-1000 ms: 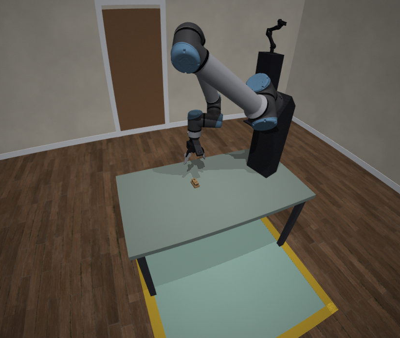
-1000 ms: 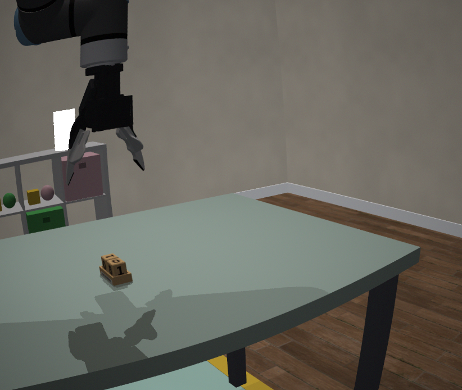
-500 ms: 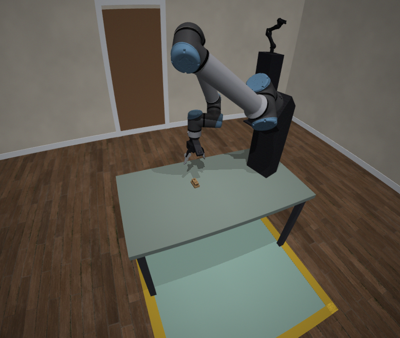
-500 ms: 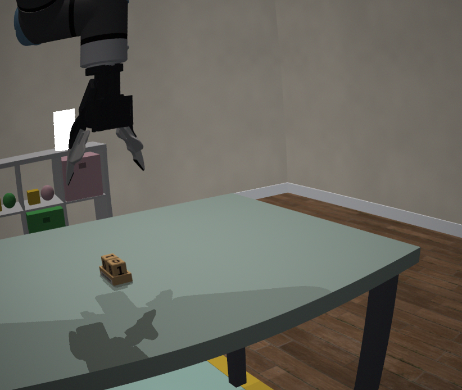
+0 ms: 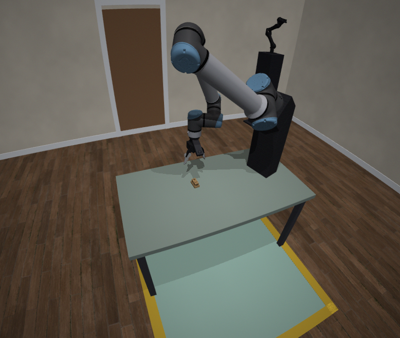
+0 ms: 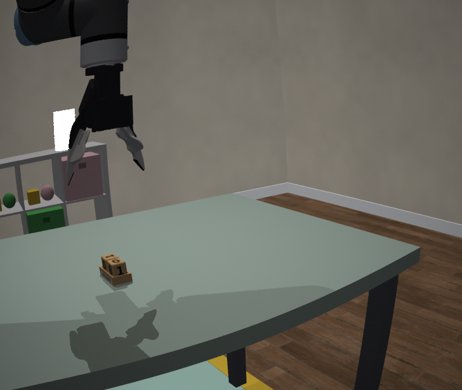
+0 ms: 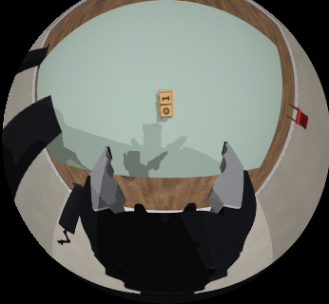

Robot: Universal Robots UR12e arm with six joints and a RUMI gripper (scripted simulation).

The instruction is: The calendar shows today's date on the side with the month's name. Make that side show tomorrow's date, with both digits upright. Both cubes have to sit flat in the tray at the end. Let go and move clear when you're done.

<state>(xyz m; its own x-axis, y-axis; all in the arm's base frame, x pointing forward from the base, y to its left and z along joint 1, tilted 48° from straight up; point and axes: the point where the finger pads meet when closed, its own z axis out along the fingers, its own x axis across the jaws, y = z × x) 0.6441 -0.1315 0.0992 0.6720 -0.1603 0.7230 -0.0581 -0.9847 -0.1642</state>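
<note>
Pincer point(image 6: 105, 172) wide open, empty, prob. well above calendar point(image 6: 115, 269).

The calendar point(image 5: 194, 183) is too small in the top view to read; the exterior view crops the arm point(image 6: 72, 21).

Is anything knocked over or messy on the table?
Nothing stands out. Both number cubes sit side by side in their little wooden tray on the table, none tipped or fallen out. The open gripper hangs above, holding nothing.
</note>
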